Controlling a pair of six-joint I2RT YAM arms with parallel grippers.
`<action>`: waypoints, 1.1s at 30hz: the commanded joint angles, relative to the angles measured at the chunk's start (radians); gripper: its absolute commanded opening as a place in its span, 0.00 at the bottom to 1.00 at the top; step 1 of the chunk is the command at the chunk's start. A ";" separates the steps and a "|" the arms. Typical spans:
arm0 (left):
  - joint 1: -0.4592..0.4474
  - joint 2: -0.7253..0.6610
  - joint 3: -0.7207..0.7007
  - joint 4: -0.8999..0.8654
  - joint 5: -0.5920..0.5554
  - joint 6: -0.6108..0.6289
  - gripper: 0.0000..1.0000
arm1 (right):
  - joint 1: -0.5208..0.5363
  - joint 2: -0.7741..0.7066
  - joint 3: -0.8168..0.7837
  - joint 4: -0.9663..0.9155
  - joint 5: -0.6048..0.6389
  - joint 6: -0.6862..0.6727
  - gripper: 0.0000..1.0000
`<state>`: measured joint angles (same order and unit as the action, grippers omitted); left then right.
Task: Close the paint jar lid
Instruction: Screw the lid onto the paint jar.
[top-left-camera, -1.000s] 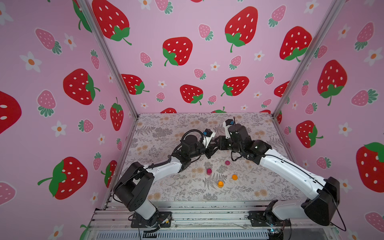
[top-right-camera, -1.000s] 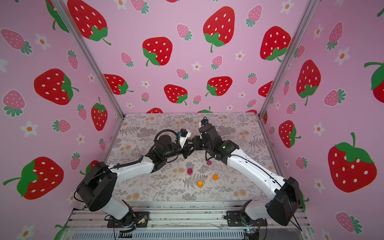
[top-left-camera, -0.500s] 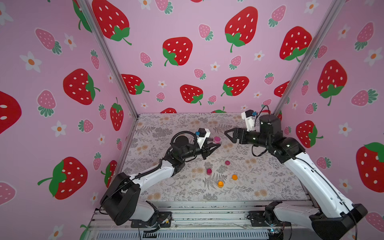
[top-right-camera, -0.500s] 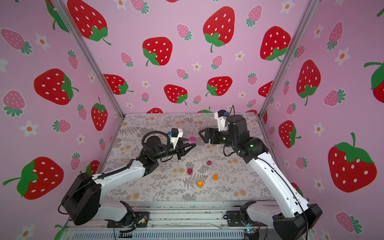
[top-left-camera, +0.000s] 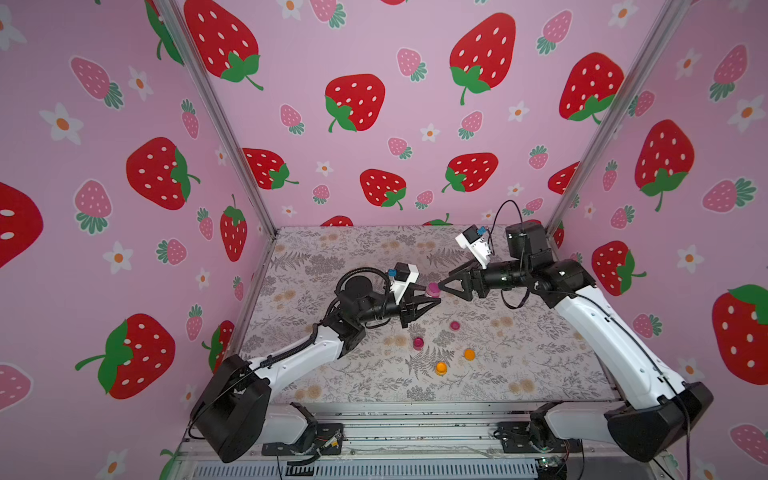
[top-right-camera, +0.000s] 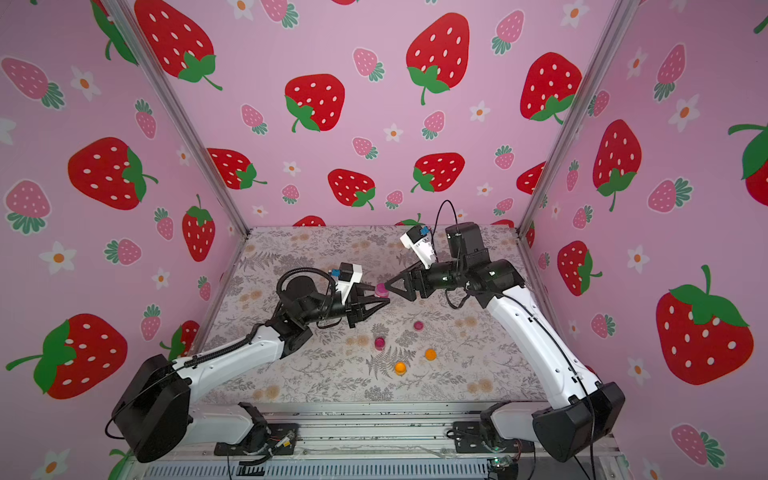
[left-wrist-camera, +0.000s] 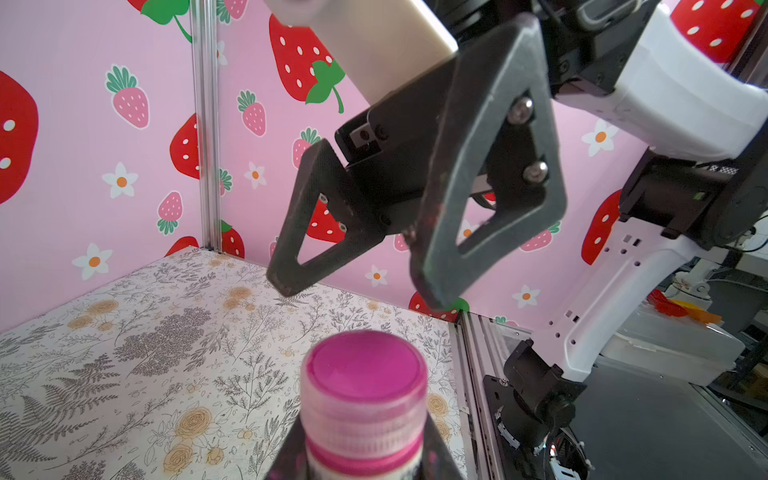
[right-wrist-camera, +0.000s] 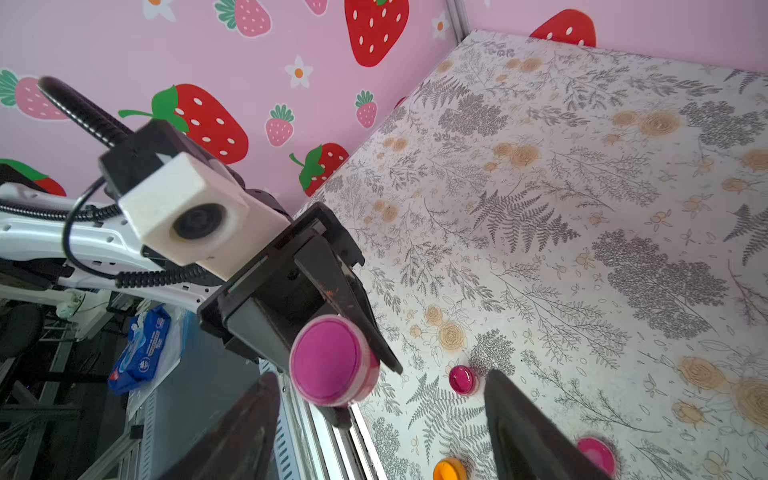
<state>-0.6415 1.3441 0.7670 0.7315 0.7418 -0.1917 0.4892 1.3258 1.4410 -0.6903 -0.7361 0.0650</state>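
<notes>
A small paint jar (top-left-camera: 433, 288) with a pink lid (left-wrist-camera: 365, 370) on it hangs in the air above the middle of the table. My left gripper (top-left-camera: 434, 296) is shut on the jar's body below the lid (right-wrist-camera: 328, 359). My right gripper (top-left-camera: 444, 281) stands open just off the lid, facing it from the right. In the left wrist view the right gripper (left-wrist-camera: 361, 293) has both fingertips a short way clear of the lid. In the right wrist view the lid lies between my right fingers (right-wrist-camera: 511, 407) without touching them.
On the flowered table (top-left-camera: 540, 353) lie two magenta pots (top-left-camera: 418, 342) (top-left-camera: 454, 325) and two orange ones (top-left-camera: 441, 368) (top-left-camera: 469, 354), below and in front of the held jar. Pink strawberry walls close in the left, back and right.
A second ago both grippers met at the jar. My right gripper let go, opened and drew back right, then came close to the lid again. The left arm rose with the jar.
</notes>
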 joint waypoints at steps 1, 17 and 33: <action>-0.002 -0.019 0.002 0.004 0.024 -0.009 0.00 | 0.023 0.001 0.015 -0.017 -0.026 -0.044 0.76; -0.004 -0.019 0.011 -0.025 0.025 0.004 0.00 | 0.089 0.033 0.028 -0.016 0.057 -0.041 0.62; -0.005 -0.001 0.051 -0.063 0.005 0.032 0.00 | 0.165 0.053 -0.017 0.031 0.140 0.026 0.34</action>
<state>-0.6399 1.3430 0.7673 0.6487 0.7410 -0.1802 0.6201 1.3670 1.4464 -0.6945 -0.6235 0.0566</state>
